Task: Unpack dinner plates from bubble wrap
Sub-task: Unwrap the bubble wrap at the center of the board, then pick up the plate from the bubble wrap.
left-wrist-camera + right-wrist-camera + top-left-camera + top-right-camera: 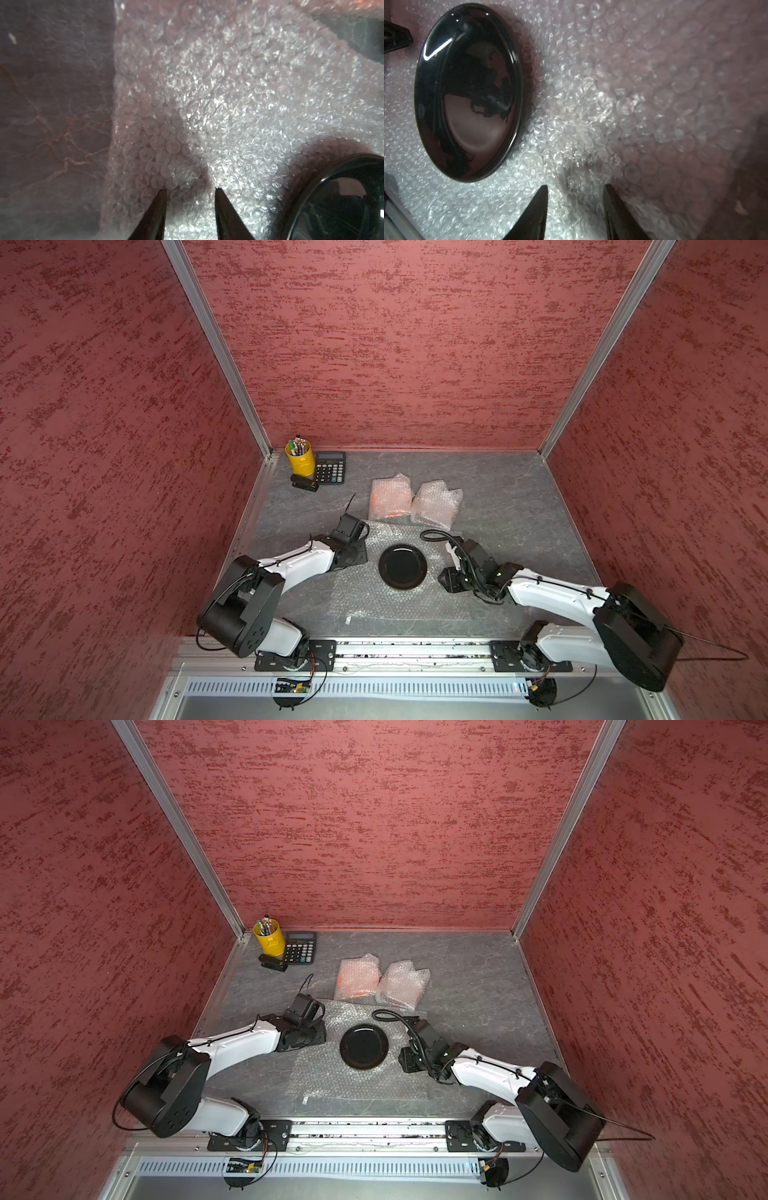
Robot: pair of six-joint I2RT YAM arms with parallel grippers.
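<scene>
A glossy black dinner plate [402, 567] [364, 1047] lies bare on a flat sheet of bubble wrap [374, 601] in both top views. Two folded bubble wrap bundles sit behind it; orange shows through one bundle [388, 498], while the other bundle [437, 504] hides what it holds. My left gripper [190, 189] hovers open over the sheet just left of the plate [332, 197], with nothing between its fingers. My right gripper [576, 186] is open over the sheet on the other side of the plate [467, 91], also empty.
A yellow pen cup [300, 458], a calculator [330, 467] and a black stapler [304, 483] stand in the back left corner. Red walls close in three sides. A metal rail [415, 651] runs along the front edge.
</scene>
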